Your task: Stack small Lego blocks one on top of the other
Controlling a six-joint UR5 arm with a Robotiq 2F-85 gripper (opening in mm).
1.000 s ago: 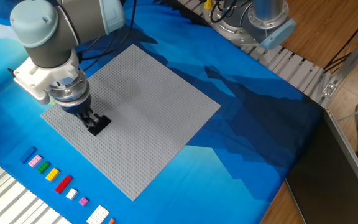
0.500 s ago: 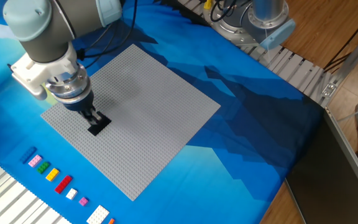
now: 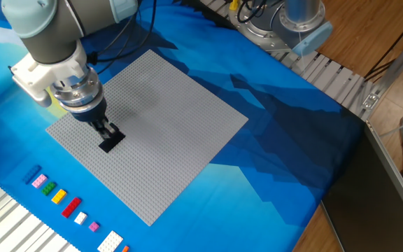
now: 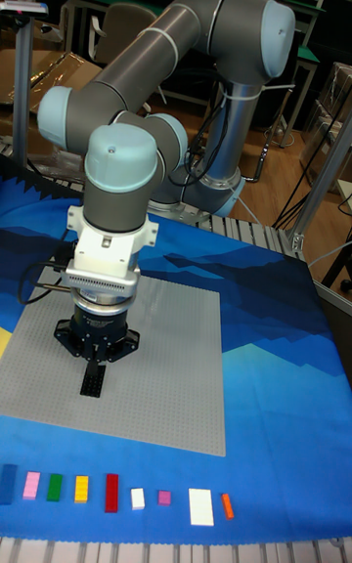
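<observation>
A flat black Lego block (image 3: 110, 142) (image 4: 93, 382) lies on the grey baseplate (image 3: 166, 119) (image 4: 166, 368), near its left corner. My gripper (image 3: 108, 130) (image 4: 98, 364) hangs just above the block's far end. Its fingers are close together with no gap showing and nothing between them. Whether the fingertips still touch the block is not clear. A small blue block (image 3: 32, 174) (image 4: 8, 483) lies at the left end of a row of bricks on the blue cloth, well away from the gripper.
The row of loose bricks (image 3: 68, 205) (image 4: 110, 491) runs along the cloth's front edge: pink, green, yellow, red, small white, magenta, large white, orange. My arm's base (image 3: 292, 21) stands at the back right. A ribbed metal edge (image 3: 5, 224) borders the front.
The gripper has risen slightly and still hangs over the black block. The block has stayed in place on the baseplate.
</observation>
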